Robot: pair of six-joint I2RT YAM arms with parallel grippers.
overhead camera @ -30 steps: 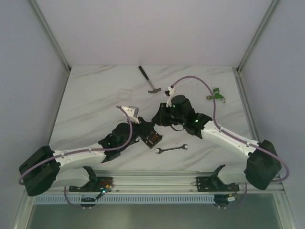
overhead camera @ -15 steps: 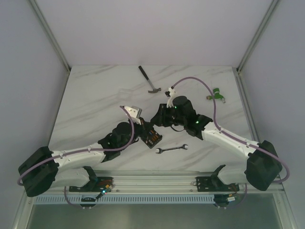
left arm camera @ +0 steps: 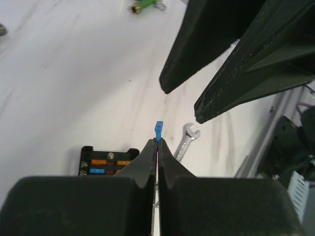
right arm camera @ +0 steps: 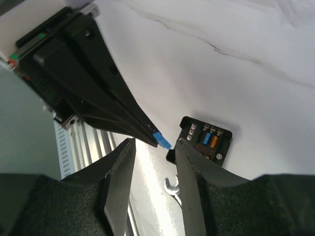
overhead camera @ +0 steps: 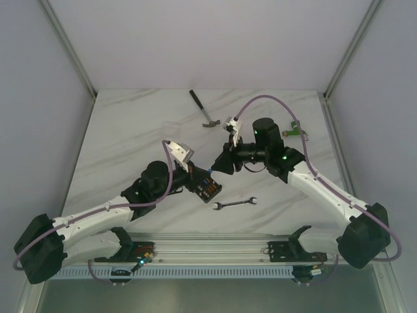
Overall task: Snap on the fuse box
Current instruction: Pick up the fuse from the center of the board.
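The fuse box (overhead camera: pixel 206 188) is a small black open box with orange and blue fuses, lying flat on the table; it also shows in the left wrist view (left arm camera: pixel 105 159) and the right wrist view (right arm camera: pixel 207 139). My left gripper (left arm camera: pixel 157 143) is shut on a small blue fuse (left arm camera: pixel 159 129) and holds it in the air above and beside the box. My right gripper (right arm camera: pixel 154 147) is open, its fingers (right arm camera: pixel 121 167) just short of the blue fuse (right arm camera: pixel 162 140) without touching it. In the top view both grippers meet just above the box, the left (overhead camera: pixel 202 173) and the right (overhead camera: pixel 220 167).
A silver wrench (overhead camera: pixel 235 204) lies just right of the fuse box, near the front rail. A hammer (overhead camera: pixel 204 109) lies at the back middle. A small green and metal part (overhead camera: pixel 296 128) sits at the back right. Walls close both sides.
Both arms have risen. The left gripper has lifted up off the fuse box with the blue fuse. The right wrist has swung up and back, its fingers now pointing at the fuse.
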